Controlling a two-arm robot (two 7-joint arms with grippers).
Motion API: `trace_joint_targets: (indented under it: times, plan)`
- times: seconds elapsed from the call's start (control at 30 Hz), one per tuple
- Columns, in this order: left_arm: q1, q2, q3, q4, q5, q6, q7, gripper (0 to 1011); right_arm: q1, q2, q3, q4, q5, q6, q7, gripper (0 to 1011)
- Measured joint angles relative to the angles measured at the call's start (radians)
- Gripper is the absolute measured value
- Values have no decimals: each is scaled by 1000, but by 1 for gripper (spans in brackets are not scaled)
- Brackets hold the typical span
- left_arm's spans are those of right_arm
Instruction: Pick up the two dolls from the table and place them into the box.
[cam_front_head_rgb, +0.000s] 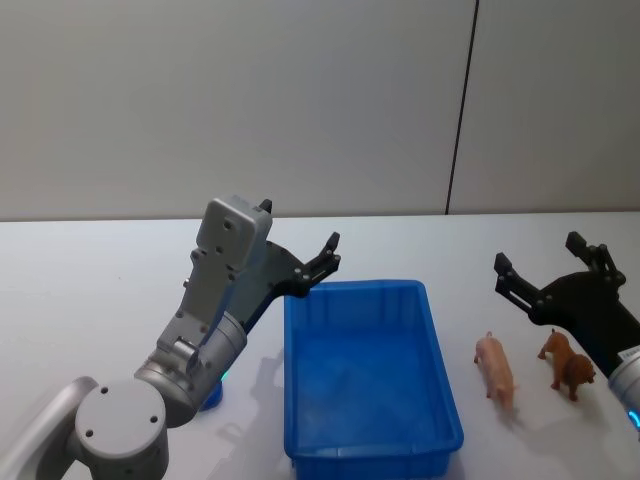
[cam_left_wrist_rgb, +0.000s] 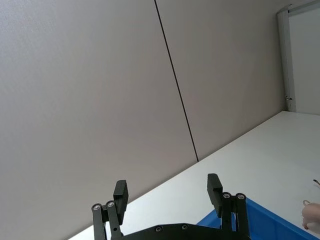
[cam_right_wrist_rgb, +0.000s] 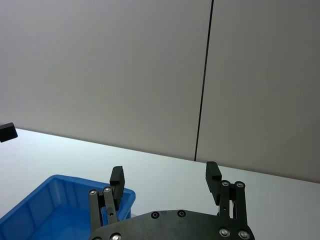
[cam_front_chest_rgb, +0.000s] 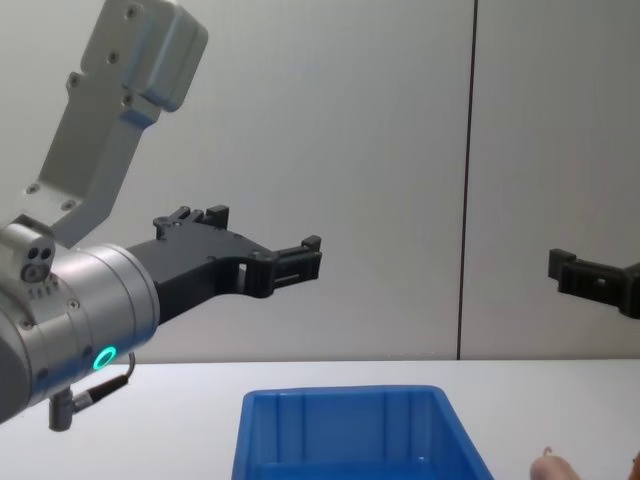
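- Table: plain white top carrying the box and both dolls.
- Box: bright blue bin at the centre of the table, nothing inside it.
- Left gripper: raised in the air beside the box's far left corner, fingers spread and holding nothing; both dolls lie well apart from it, across the box.
- Right gripper: raised above the table right of the box, fingers parted and unloaded; the dolls sit on the table below it, neither between its fingers.
- Pink pig doll: standing just right of the box.
- Orange-brown doll: standing near the pig, on its right.
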Motion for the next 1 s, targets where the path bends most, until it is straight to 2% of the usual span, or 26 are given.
trace_joint_targets:
  times: [0.73,1.0]
  plan:
    - [0,0,0,0,0,0,0,1003,0,3,3,3,0,2,3,1001]
    - [0,0,0,0,0,0,0,1003,-9,35,25,18,7,25,17,1001]
